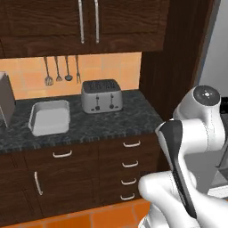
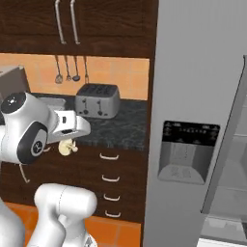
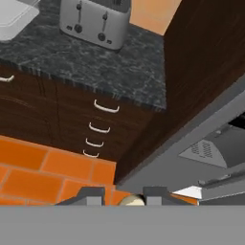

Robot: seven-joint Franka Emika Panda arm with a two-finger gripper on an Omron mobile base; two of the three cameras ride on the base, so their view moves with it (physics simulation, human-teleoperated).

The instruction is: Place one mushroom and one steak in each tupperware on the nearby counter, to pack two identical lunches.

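Tan and rounded, the mushroom (image 2: 67,147) hangs at the tip of the pincer (image 2: 68,146), clear of everything, out in front of the dark wood drawers (image 2: 112,181) and below the edge of the worktop (image 2: 120,129). In the hand view its pale cap (image 3: 131,201) sits pinched between the two dark fingertips (image 3: 91,195), so the pincer is closed on it.

On the black marbled worktop (image 1: 111,122) a light-grey tupperware (image 1: 49,117) lies beside the silver toaster (image 1: 102,95), to its left, and looks to hold nothing yet. No steak can be made out in these pictures.

The step in hand appears to be the carry: the mushroom is picked and is being brought toward the container. The next move calls for raising the load above the stone edge, swinging left past the toaster without brushing it, and stopping over the open tray before letting go. The mushroom is small and round, so a release from low down would probably keep it from rolling or bouncing out.
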